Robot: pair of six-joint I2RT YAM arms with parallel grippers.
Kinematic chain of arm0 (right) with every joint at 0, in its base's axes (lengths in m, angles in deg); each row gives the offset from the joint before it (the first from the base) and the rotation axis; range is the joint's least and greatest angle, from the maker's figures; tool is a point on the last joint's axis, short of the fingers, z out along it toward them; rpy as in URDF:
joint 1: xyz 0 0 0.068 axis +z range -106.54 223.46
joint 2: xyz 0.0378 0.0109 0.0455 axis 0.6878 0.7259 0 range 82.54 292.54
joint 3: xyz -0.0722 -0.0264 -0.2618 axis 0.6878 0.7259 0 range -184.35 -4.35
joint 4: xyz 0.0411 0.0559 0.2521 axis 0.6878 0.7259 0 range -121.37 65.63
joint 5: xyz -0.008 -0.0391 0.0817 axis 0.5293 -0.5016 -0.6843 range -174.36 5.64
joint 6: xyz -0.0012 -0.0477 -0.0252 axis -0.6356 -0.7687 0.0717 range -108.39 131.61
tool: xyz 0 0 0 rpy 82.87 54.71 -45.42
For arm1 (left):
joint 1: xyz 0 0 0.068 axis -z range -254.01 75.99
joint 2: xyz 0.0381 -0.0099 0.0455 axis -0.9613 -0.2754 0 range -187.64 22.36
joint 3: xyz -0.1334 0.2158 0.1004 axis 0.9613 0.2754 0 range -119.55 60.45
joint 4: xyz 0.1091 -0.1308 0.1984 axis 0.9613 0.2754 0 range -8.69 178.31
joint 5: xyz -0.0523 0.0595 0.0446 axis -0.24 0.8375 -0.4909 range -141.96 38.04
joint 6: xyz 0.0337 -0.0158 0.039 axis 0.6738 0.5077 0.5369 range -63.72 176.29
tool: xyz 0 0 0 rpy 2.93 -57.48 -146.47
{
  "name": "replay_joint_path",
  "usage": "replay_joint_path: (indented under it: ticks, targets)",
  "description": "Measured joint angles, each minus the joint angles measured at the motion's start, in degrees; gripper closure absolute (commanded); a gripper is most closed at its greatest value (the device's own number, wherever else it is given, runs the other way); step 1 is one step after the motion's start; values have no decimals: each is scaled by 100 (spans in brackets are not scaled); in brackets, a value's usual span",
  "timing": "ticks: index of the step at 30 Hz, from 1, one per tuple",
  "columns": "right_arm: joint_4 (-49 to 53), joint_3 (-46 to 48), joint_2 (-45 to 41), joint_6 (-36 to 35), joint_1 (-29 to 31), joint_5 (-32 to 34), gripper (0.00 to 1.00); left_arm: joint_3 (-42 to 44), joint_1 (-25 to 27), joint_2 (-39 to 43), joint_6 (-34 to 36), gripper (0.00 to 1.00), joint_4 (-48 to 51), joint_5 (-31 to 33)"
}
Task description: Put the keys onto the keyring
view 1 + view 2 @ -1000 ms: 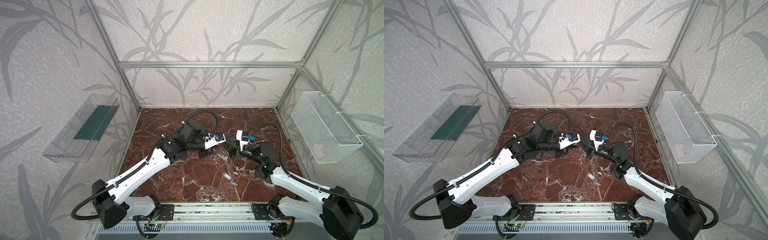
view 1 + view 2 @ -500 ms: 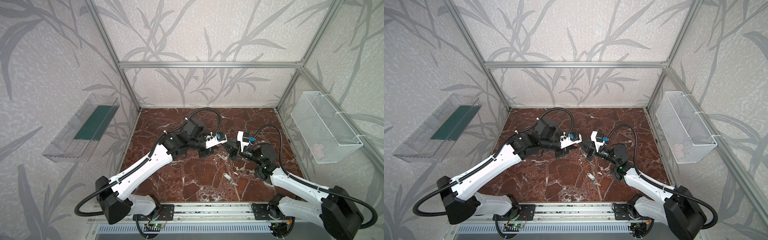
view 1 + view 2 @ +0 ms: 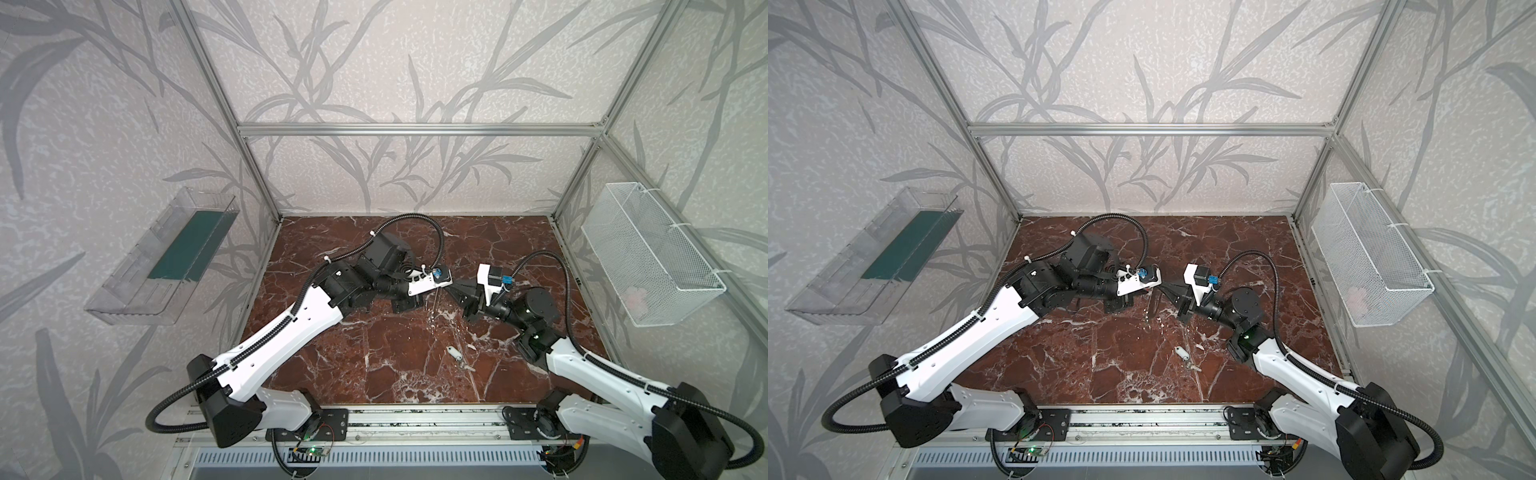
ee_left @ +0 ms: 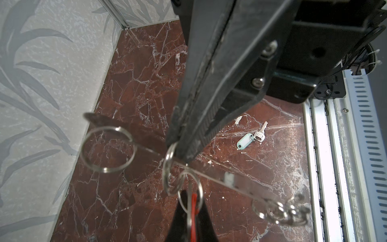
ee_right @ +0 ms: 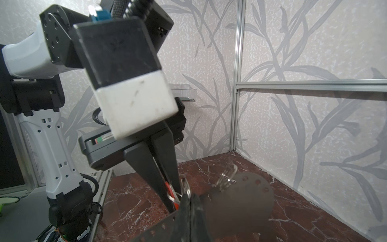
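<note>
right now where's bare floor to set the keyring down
Free: the back-right corner, between the back wall and the right arm; the front middle, between the left arm and the white-tagged key. Crowded: the centre, where both jaws meet at the keyring.

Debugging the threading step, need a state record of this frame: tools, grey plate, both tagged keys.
left tool: shut, pinching the red-orange tag
right tool: shut on the flat grey metal plate with small holes
red-orange plastic tag: where both tools meet, held by the left tool
silver key with white oblong tag: lying loose on the red marble floor
</note>
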State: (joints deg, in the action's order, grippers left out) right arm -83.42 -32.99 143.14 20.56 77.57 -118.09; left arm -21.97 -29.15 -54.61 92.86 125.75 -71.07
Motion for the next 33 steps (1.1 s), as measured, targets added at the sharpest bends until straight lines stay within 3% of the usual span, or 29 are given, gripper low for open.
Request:
replay_joint_path:
  ticks: [23,24,25,26,28,33]
  targets:
    - [-999,68,520,946,0,457,100,-4,79,-337,-149,100,-448,-181]
    - [-1058,72,540,968,0,457,100,-4,83,-339,-168,95,-474,-179]
    - [-1093,76,551,977,0,466,100,-7,83,-339,-181,83,-498,-173]
    - [-1123,81,560,986,0,479,100,-4,85,-337,-214,77,-516,-168]
    - [-1200,90,581,992,-13,527,100,15,111,-317,-271,72,-546,-125]
    - [-1327,192,627,992,-87,518,100,472,111,166,-308,70,-691,127]
